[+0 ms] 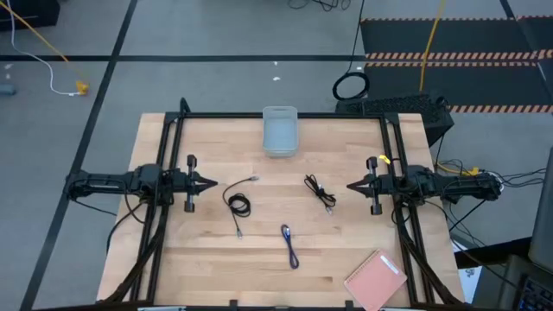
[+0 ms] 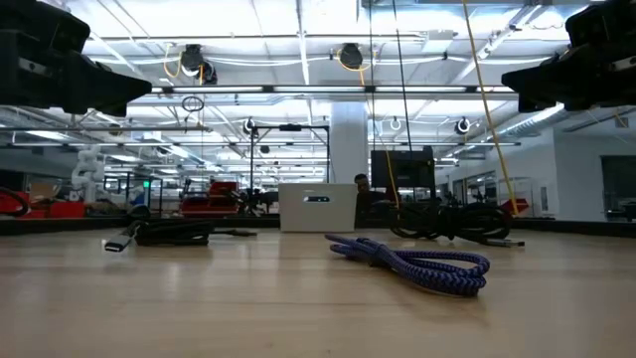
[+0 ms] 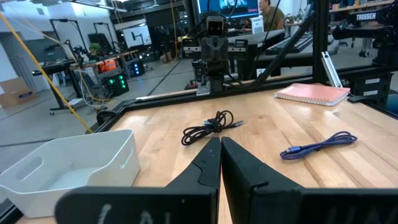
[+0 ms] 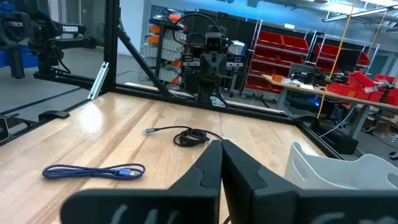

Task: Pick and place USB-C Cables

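Three cables lie flat on the wooden table. A black coiled cable (image 1: 238, 201) lies left of centre, also the black coil (image 4: 191, 137) in the right wrist view. A second black cable (image 1: 320, 191) lies right of centre, also the black bundle (image 3: 208, 127) in the left wrist view. The blue-purple cable (image 1: 289, 245) lies nearer the front edge, seen as the braided cable (image 2: 417, 265). My left gripper (image 1: 210, 183) hovers shut at the left side. My right gripper (image 1: 352, 185) hovers shut at the right side. Both touch nothing.
A pale rectangular bin (image 1: 280, 131) stands at the table's far edge, centre. A pink notebook (image 1: 376, 278) lies at the near right corner. Black frame rails (image 1: 169, 164) run along both sides. The two black cables lie between the two grippers.
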